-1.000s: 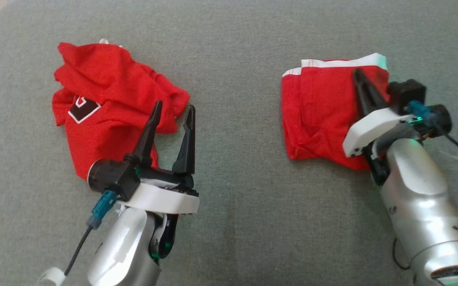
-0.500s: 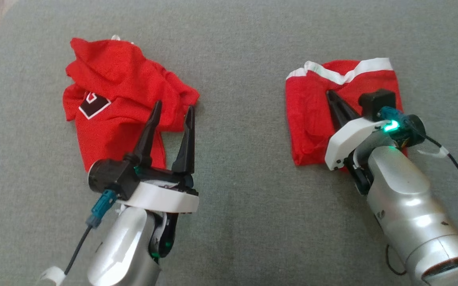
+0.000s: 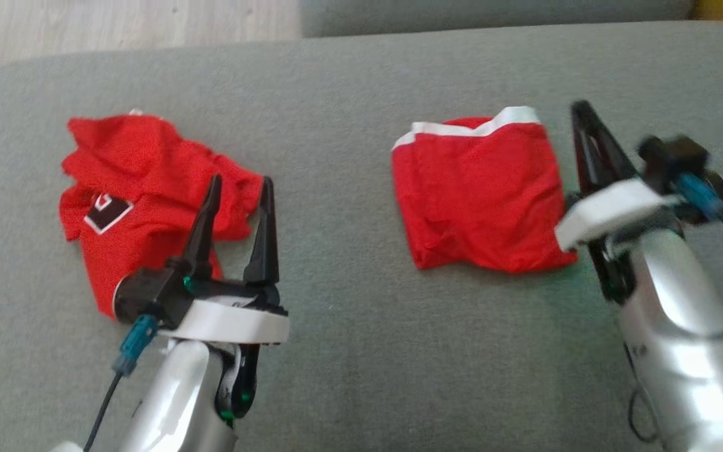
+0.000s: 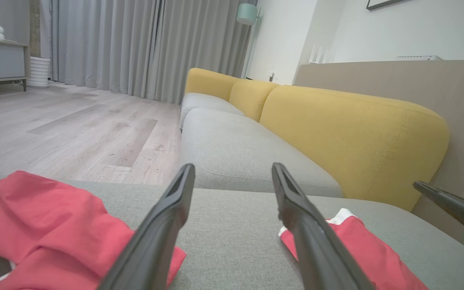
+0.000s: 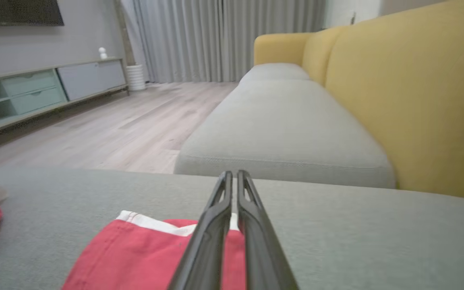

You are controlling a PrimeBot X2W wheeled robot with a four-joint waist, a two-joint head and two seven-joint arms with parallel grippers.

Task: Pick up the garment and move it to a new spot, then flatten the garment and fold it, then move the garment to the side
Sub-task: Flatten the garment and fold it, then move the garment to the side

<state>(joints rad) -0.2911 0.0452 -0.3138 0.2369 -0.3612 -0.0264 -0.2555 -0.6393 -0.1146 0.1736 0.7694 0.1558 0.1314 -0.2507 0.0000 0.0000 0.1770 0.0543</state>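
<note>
Where the head camera looks down on the grey cushion (image 3: pixel 349 326), the folded garment (image 3: pixel 481 194), red with a white band along its far edge, lies flat to the right of centre, and a crumpled jersey (image 3: pixel 148 188) of the same red, bearing a black patch, lies well apart from it on the left. The left gripper (image 3: pixel 240 182) hangs above the near right edge of the crumpled jersey with its two fingers spread wide and nothing between them. The right gripper (image 3: pixel 581 112) stands just beside the right edge of the folded garment, its fingers pressed together into one dark spike and carrying no cloth. A strip of wooden floor (image 3: pixel 117 25) shows past the cushion's far edge. In the left wrist view the parted fingers frame bare grey cushion, with the crumpled jersey at the lower left and a corner of the folded garment at the lower right, partly behind the right-hand finger; a dark finger of the right gripper reaches in from the right edge, and beyond run a grey seat, a yellow backrest (image 4: pixel 353 137) and grey curtains (image 4: pixel 135 44). In the right wrist view the closed fingers rise over the white-banded far edge of the folded garment, empty; a bit of the crumpled jersey sits at the left edge, and a low cabinet (image 5: pixel 34 92) lines the far wall.
</note>
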